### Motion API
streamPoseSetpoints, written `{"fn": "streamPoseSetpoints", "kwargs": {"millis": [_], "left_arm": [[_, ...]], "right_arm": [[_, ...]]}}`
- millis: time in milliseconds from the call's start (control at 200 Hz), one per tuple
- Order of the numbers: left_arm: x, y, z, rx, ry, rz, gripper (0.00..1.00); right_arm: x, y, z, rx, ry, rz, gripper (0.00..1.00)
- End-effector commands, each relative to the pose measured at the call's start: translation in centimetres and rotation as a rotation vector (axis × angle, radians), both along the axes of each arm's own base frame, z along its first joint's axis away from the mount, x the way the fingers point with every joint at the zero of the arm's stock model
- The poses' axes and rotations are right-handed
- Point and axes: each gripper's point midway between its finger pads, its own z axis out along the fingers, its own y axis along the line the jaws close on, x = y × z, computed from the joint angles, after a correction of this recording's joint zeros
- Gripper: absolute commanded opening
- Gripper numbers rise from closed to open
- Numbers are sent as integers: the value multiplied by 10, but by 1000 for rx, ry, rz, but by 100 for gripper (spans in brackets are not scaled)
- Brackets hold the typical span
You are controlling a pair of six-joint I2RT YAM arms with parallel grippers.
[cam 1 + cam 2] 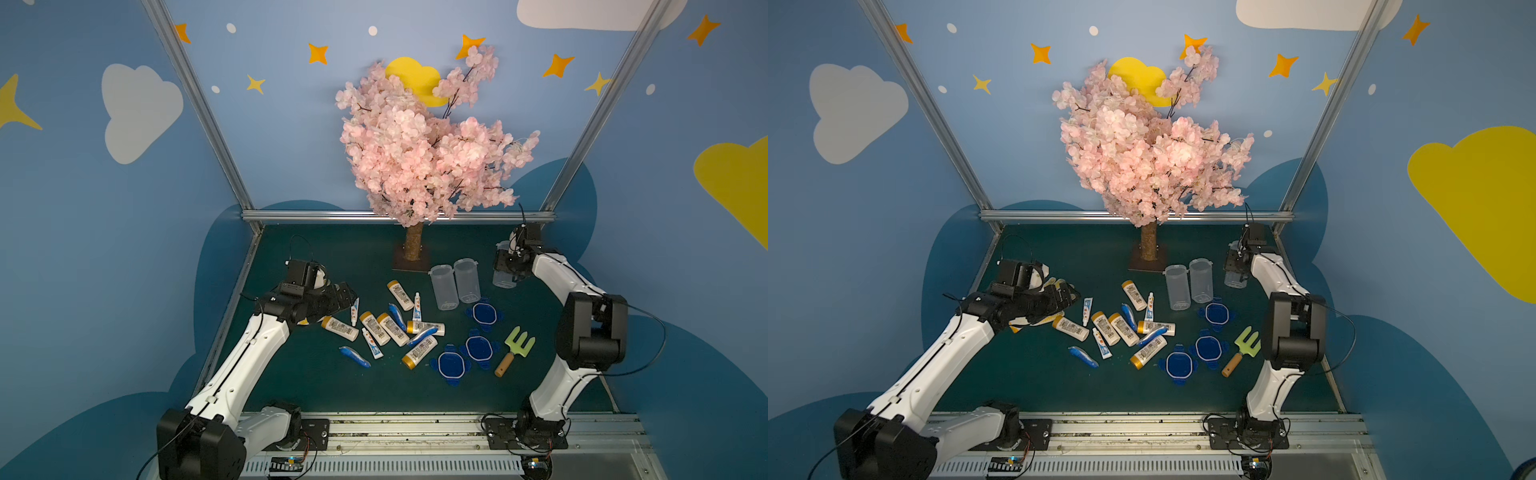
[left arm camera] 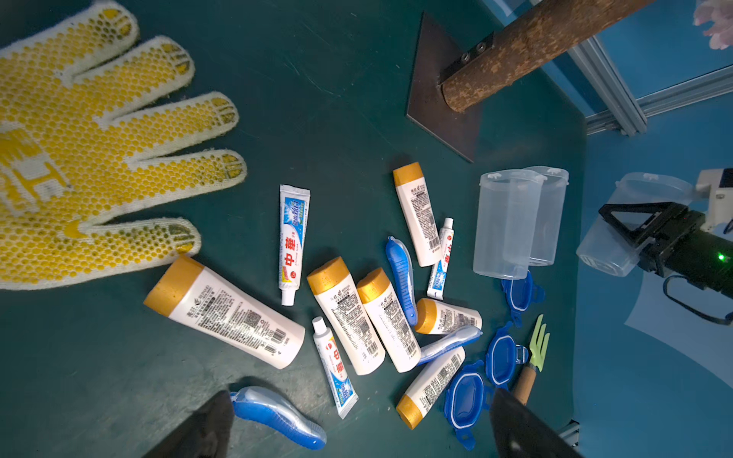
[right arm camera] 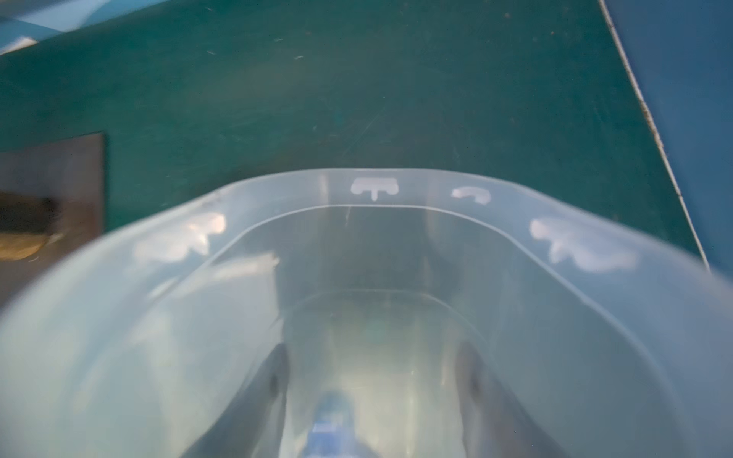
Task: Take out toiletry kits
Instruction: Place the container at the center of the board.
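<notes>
In both top views the left arm is stretched low, left claw [image 1: 351, 301] beside the toiletry kits [image 1: 390, 330] on the desk [image 1: 316, 390] in front of the tree trunk [image 1: 413, 243]; the right arm is bent, right claw [image 1: 508, 270] right of the trunk, clamped on a clear jar [image 1: 503, 283]. Left wrist: left fingers [image 2: 206, 428] spread wide, empty. Right wrist: jar blurred, fingers [image 3: 275, 380] dim through it.

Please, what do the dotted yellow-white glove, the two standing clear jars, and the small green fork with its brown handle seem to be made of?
Dotted yellow-white glove: knitted white fabric with a visible weave and raised yellow dots, probably rubber.
Two standing clear jars: translucent, slightly frosted plastic with see-through walls.
Small green fork: matte, likely plastic. Its brown handle looks like wood.
</notes>
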Motion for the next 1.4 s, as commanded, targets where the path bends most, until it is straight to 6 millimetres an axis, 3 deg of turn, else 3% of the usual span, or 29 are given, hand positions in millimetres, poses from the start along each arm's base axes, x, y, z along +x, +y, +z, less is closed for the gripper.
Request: {"fn": "streamPoseSetpoints", "kwargs": {"millis": [0,120,275,471,876,1006,1126,1397], "left_arm": [[5,1,-1,16,-8,5,100],[8,2,-1,20,-8,13,100],[12,0,-6,12,5,17,100],[14,-3,-5,3,11,12,100],[7,-2,-5,-2,1,11,100],[4,-1,3,-8,-21,9,100],[4,2,9,3,-46,18,100],[21,19,26,63,-197,88,100]], "right_arm": [[9,1,-11,-6,60,34,59],[18,4,-23,5,89,38,72],[19,13,-38,42,143,41,82],[14,24,-55,52,193,70,82],[-8,40,-53,17,218,101,82],[-18,46,-37,46,185,103,82],[-29,44,-9,30,134,96,82],[-64,38,79,18,-106,85,82]]}}
